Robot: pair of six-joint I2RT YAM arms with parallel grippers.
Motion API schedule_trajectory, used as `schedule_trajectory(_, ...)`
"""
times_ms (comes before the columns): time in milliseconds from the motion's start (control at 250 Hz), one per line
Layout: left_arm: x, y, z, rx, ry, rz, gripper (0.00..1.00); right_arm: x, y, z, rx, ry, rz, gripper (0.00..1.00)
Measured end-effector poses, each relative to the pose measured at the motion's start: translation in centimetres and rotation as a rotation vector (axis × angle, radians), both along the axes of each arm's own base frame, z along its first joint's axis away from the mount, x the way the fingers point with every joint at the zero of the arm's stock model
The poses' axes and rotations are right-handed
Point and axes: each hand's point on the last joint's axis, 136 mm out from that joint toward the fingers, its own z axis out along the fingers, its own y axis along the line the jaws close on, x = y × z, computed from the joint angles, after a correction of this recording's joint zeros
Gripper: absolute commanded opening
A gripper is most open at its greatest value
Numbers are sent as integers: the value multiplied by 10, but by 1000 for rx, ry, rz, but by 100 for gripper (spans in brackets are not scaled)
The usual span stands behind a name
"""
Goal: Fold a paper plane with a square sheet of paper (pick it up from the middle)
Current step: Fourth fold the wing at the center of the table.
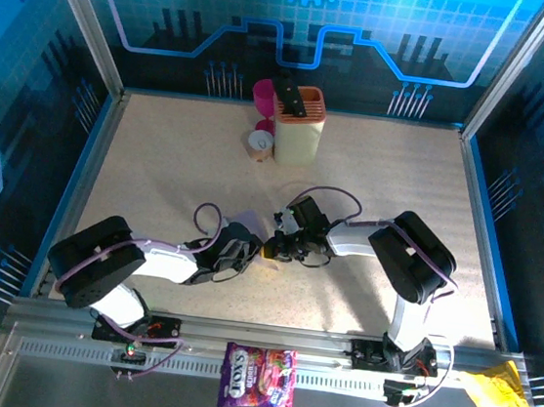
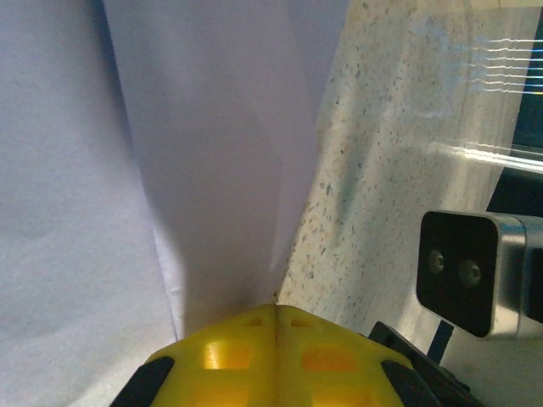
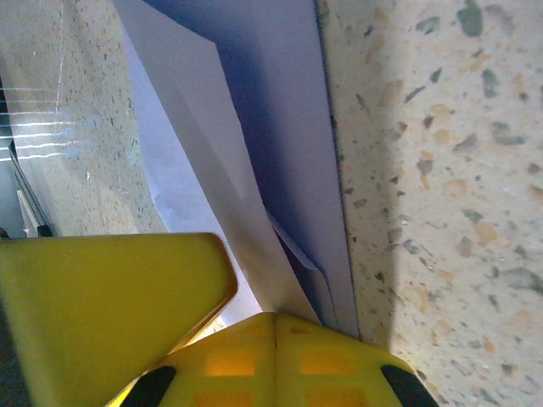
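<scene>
Yellow fingertips of the left claw (image 2: pixel 276 339) are pressed together with no gap. The pale lilac square sheet of paper (image 2: pixel 212 170) rises straight out from their tip; whether they pinch a layer or only press on it I cannot tell. The right claw (image 3: pixel 276 343) is likewise closed, its tip set where several folded layers of the sheet converge along a long straight edge. Both claws meet nose to nose over the sheet, which lies on the speckled tabletop (image 1: pixel 160 151) on the near side of the cream holder (image 1: pixel 298 126), well apart from it. Judging by the stacked flaps and sharp creases, folding is under way. Some folds are in, but the paper does not read as a slim pointed dart. What remains is probably the wing folds and a firm crease down the centre.
</scene>
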Motion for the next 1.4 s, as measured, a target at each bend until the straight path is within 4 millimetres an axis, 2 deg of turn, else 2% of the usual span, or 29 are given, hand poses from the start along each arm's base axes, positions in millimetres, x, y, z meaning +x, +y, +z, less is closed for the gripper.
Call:
schedule_trajectory(264,3,3,-13,-2,21,51,0,0,-1,-1,1,12,-11,0)
schedule_trajectory(787,9,11,-16,-19,49,67,0,-1,-1,-3,-6,16,-4,0)
schedule_trajectory(1186,27,31,-15,-20,52,81,0,-1,-1,-4,-8,17,-3,0)
schedule_trajectory(1402,46,58,-16,19,43,137,0,-1,-1,-4,-9,18,-2,0)
